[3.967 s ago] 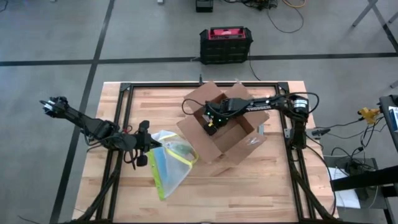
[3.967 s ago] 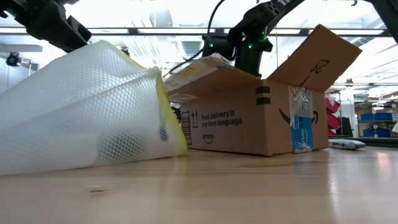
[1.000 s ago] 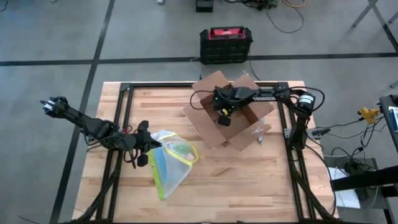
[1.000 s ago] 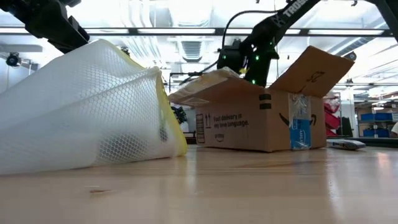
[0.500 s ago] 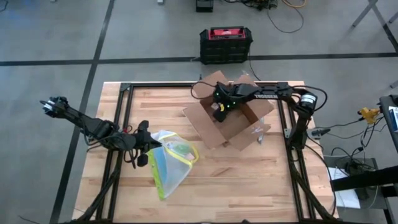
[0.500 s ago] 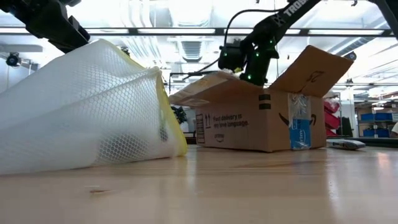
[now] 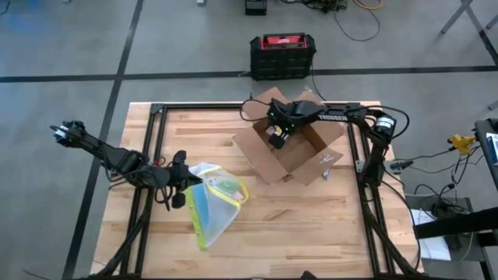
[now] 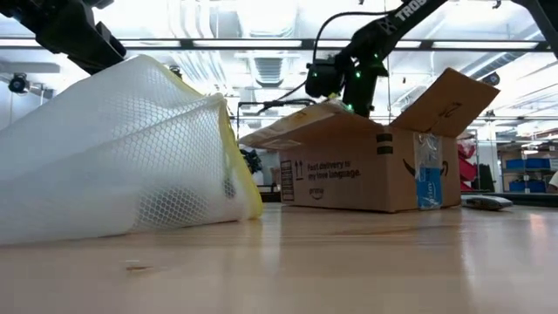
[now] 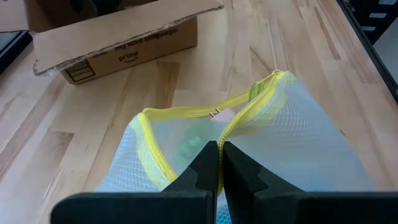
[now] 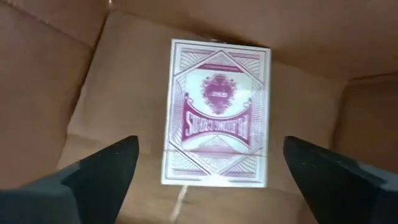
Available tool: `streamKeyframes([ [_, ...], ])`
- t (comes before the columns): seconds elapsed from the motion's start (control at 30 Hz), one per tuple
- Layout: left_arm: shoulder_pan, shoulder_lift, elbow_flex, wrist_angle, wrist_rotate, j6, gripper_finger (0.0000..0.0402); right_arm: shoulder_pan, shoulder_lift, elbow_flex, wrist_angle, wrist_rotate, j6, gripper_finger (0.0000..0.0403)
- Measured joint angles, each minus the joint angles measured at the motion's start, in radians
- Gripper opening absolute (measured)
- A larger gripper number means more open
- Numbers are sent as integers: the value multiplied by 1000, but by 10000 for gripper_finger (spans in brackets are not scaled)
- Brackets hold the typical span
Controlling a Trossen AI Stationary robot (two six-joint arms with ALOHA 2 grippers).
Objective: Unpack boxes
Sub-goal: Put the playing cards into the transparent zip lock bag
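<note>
Two fingers spread wide: our right gripper [image 10: 208,163] hangs over the open cardboard box [image 7: 289,149], a red-backed card deck [image 10: 216,114] lying on its floor. Beside the box, our left gripper [image 9: 219,163] is pinched on the yellow-edged mesh pouch [image 7: 212,201], on the wooden table [image 7: 296,225].

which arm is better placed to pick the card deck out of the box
Right. The right gripper hangs open over the cardboard box, card deck directly below. The left gripper is shut on the mesh pouch.
</note>
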Motion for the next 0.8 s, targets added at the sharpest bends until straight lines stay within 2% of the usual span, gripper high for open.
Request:
streamKeyframes([
  [0.1, 0, 1, 0, 0, -3, 0, 0, -6, 11, 27, -20, -4, -61, 367],
  [0.33, 0, 1, 0, 0, -3, 0, 0, -31, 97, 35, -80, -16, -51, 367],
  [0.53, 0, 1, 0, -1, -4, 2, 0, -31, 111, 38, -70, -25, -34, 367],
  [0.8, 0, 1, 0, 0, -13, 26, 0, -39, 125, 42, -69, -95, -24, 367],
])
